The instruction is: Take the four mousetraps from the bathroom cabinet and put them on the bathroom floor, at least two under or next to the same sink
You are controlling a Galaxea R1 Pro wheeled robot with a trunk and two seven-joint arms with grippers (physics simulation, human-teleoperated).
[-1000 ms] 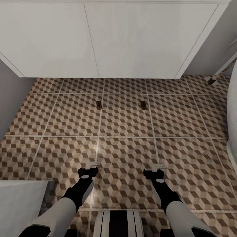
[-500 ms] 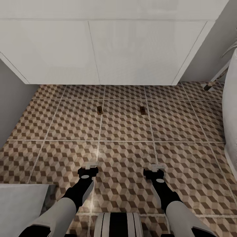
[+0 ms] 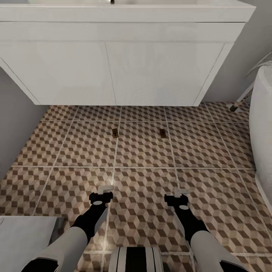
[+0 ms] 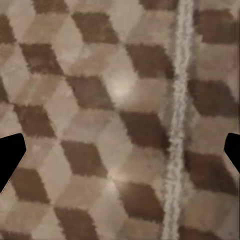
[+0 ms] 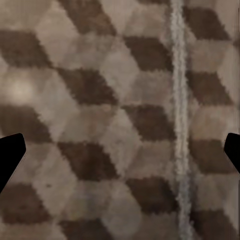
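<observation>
Two small dark-brown mousetraps lie flat on the cube-patterned bathroom floor [image 3: 143,151], one to the left [image 3: 114,132] and one to the right [image 3: 162,132], just in front of the white sink vanity [image 3: 113,71]. My left gripper [image 3: 105,187] and right gripper [image 3: 181,192] hang low over the tiles, well short of the traps. Both are open and hold nothing. In the wrist views, the left gripper [image 4: 120,155] and the right gripper [image 5: 120,155] each show bare tile and a grout line between dark fingertips set wide apart. The cabinet is out of view.
A white bathtub [image 3: 262,124] bulges in along the right edge, with a slim dark-tipped leg [image 3: 236,105] beside it. A grey wall [image 3: 15,121] closes the left side. A white block [image 3: 26,234] sits at the lower left, close to my left arm.
The whole picture has shifted downward, so the camera has moved. The sink's top rim now shows. Both traps lie where they were, and neither arm has moved.
</observation>
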